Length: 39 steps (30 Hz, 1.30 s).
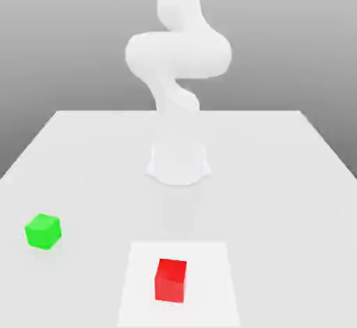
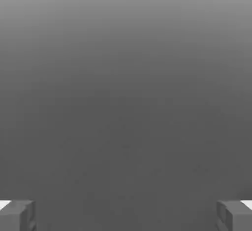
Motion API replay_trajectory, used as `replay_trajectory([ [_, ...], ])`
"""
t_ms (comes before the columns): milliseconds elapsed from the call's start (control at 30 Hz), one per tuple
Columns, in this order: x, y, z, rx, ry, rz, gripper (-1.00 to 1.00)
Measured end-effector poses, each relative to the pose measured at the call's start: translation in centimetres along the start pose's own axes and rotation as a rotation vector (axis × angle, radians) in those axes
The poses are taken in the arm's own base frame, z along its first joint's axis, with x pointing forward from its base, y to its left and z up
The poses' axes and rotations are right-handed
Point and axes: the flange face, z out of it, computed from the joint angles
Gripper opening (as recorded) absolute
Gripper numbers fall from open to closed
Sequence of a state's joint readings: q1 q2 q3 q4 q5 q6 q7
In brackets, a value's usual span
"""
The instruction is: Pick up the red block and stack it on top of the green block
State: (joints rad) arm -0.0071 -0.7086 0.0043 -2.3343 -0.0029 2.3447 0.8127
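The red block (image 1: 171,280) rests on a paler square patch (image 1: 209,264) of the table near its front edge, in the middle of the exterior view. The green block (image 1: 43,231) sits on the table toward the exterior view's left, apart from the red one. My white arm (image 1: 176,54) rises from its base (image 1: 178,165) behind both blocks and runs out of the picture at the top. In the hand view my gripper (image 2: 126,215) is open, its two grey fingertips (image 2: 17,215) set wide apart with nothing between them, facing a plain grey background.
The white table (image 1: 279,180) spreads out around the arm's base, with its back edge behind the base and its side edges slanting outward toward the front.
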Motion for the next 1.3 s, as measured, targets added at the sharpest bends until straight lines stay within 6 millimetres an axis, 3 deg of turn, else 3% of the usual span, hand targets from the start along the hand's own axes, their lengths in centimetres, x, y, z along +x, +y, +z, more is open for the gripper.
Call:
replay_trajectory([
  [167, -1.6, 2.0, 11.2, -0.128, -0.106, 0.024, 0.00],
  [367, -5.6, 6.7, 22.7, -0.276, -0.230, 0.054, 0.00],
  [533, -10.3, 12.0, 30.5, -0.397, -0.335, 0.080, 0.00],
  [667, -14.8, 17.0, 35.3, -0.494, -0.419, 0.103, 0.00],
  [733, -16.9, 19.3, 37.1, -0.532, -0.454, 0.111, 0.00],
  [900, -19.9, 22.4, 41.4, -0.547, -0.467, 0.115, 0.00],
  [933, -20.3, 22.8, 42.0, -0.547, -0.467, 0.115, -1.00],
  [1133, -20.5, 23.0, 42.3, -0.547, -0.467, 0.115, -1.00],
  [1300, -18.6, 20.9, 39.2, -0.547, -0.467, 0.115, -1.00],
])
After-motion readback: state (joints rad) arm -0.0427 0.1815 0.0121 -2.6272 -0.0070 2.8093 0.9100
